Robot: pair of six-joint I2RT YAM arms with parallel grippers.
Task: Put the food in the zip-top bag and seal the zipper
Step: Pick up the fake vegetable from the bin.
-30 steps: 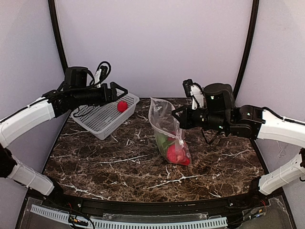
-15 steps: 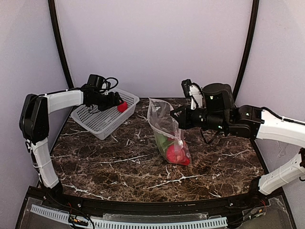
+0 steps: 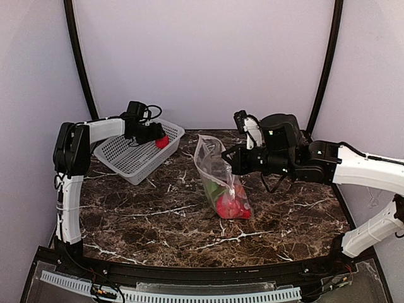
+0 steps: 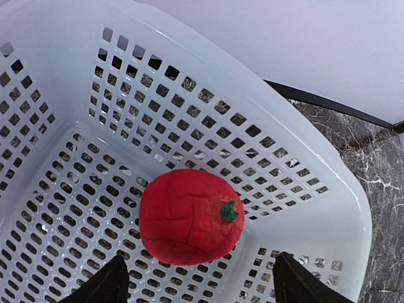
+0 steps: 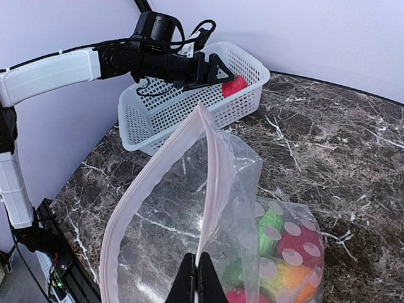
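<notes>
My left gripper [image 4: 201, 285] hangs inside the white basket [image 4: 328, 221], fingers spread either side of a red tomato [image 4: 191, 216] by the basket's far wall, not touching it. Right of the basket, my right gripper [image 5: 201, 278] is pinched on the zip-top bag [image 5: 177, 208]. The bag is clear and dotted, its mouth gaping, with red, green and orange food [image 5: 284, 252] at its bottom

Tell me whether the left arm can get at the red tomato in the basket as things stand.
Likely yes: the left gripper is open just short of the red tomato, lined up on it, nothing between. Only the basket wall stands close.
</notes>
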